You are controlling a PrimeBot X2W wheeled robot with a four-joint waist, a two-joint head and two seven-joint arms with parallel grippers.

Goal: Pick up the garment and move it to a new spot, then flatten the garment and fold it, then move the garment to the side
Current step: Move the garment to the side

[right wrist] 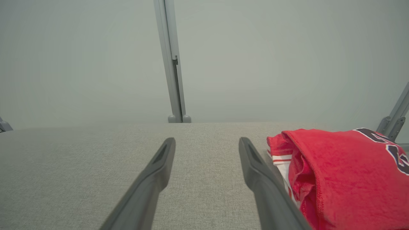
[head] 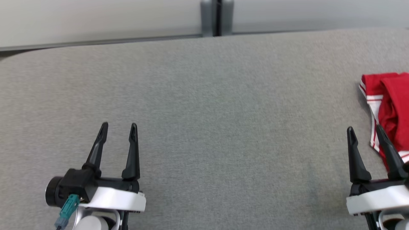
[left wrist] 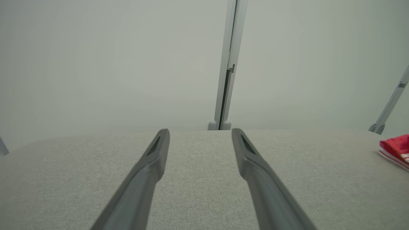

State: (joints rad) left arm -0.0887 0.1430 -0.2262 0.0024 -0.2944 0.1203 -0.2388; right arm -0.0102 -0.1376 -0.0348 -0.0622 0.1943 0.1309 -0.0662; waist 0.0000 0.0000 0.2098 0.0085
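red, white-striped garment (head: 391, 95); grey table (head: 204, 111)

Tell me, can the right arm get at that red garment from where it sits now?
Probably yes. The right tool stands open just beside the red garment, with nothing between them on the grey table; a short shift to its right should do.

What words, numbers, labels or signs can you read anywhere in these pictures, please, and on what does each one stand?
No text can be read in full.
Red garment: dark lettering with a pale outline shows in the right wrist view, but the picture's edge cuts it off, so it cannot be read.
Same garment in the head view: red and white stripes, no letters.
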